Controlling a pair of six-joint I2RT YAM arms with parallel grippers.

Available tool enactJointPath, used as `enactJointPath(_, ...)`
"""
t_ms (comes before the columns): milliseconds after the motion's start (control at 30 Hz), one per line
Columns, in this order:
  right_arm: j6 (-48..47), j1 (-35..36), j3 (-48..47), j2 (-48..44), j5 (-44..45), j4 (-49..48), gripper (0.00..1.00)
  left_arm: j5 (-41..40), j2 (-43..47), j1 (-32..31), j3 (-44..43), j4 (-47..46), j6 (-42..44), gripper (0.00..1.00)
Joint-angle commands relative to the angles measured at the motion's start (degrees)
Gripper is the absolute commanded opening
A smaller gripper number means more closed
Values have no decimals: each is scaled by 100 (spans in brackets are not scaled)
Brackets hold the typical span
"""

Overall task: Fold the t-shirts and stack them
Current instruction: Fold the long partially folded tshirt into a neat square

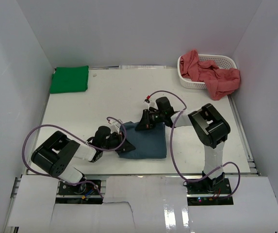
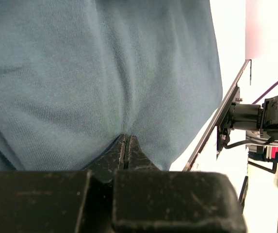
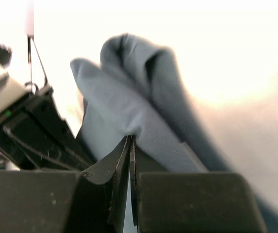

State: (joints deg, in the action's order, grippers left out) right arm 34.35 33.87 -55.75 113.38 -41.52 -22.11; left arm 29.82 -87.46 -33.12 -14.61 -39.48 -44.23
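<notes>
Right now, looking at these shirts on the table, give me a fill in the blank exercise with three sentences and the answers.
The left hand and the right hand are each ____ on the blue t-shirt.
The folded green t-shirt lies at the far ____ corner.
The red t-shirts lie in the white basket at the far ____ corner.
Missing words: shut; left; right.

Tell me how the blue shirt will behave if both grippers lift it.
Probably floppy: the slate blue t-shirt puckers where the left gripper pinches it and bunches in folds at the right gripper. It would likely sag between the grips. Thin cloth, so probably light.
</notes>
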Motion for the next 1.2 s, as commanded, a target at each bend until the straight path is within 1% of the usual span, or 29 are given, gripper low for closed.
enactJointPath(0, -367, -293, -428, 131, 267, 101, 8, -214, 79, -27, 345, 775, 204, 0)
enactJointPath(100, -622, -425, -937, 359, 346, 408, 8, -223, 141, -27, 380, 828, 213, 0)
enactJointPath(133, -709, -442, -1103, 499, 416, 653, 8, -214, 150, -27, 371, 846, 213, 0)
enactJointPath(200, -894, -469, -1559, 606, 443, 848, 8, -214, 229, -27, 345, 907, 195, 0)
enactJointPath(267, -982, -477, -1790, 624, 390, 1076, 8, -223, 326, -27, 266, 1039, 160, 0)
enactJointPath(333, -1018, -478, -1949, 423, 373, 1217, 9, -223, 544, -27, 170, 1205, 151, 0)
enactJointPath(400, -1079, -486, -1949, 177, 381, 1428, 9, -249, 747, -27, -85, 1600, 143, 0)
enactJointPath(433, -1105, -486, -1905, -77, 390, 1533, 9, -292, 983, -27, -190, 1767, 151, 0)
enactJointPath(467, -1123, -478, -1861, -210, 416, 1778, 10, -345, 1081, -27, -461, 2186, 169, 0)
enactJointPath(533, -1115, -469, -1563, -684, 399, 1946, 11, -582, 1345, -36, -787, 2663, 204, 0)
enactJointPath(567, -1088, -469, -1423, -816, 373, 2017, 12, -644, 1415, -36, -963, 3126, 221, 0)
enactJointPath(600, -992, -477, -1247, -974, 294, 2104, 12, -740, 1477, -36, -1321, 3314, 256, 0)
enactJointPath(633, -939, -469, -1072, -1263, 224, 2114, 12, -785, 1538, -36, -1464, 3472, 265, 0)
enactJointPath(667, -878, -451, -644, -1405, 153, 2079, 13, -846, 1661, -36, -1587, 3709, 274, 0)
enactJointPath(700, -816, -442, -413, -1555, 92, 1931, 12, -881, 1706, -36, -1815, 3807, 292, 0)
enactJointPath(733, -711, -381, 33, -1861, 91, 1877, 12, -960, 1767, -36, -1913, 3912, 301, 0)
enactJointPath(800, -631, -320, 405, -2196, 74, 1781, 13, -1014, 1733, -36, -2132, 4053, 353, 0)
enactJointPath(867, -544, -240, 887, -2355, 56, 1745, 13, -1031, 1532, -36, -2204, 4063, 406, 0)
enactJointPath(933, -404, -188, 1196, -2540, 12, 1509, 13, -1005, 1355, -28, -2248, 3993, 450, 0)
enactJointPath(967, -368, -153, 1450, -2610, -14, 1421, 13, -927, 1154, -27, -2230, 3749, 450, 0)
enactJointPath(1067, -263, -56, 1803, -2646, -67, 1060, 13, -751, 724, -27, -2265, 3395, 433, 0)
enactJointPath(1167, -201, -3, 1944, -2585, -93, 840, 12, -671, 433, -27, -2379, 3167, 433, 0)
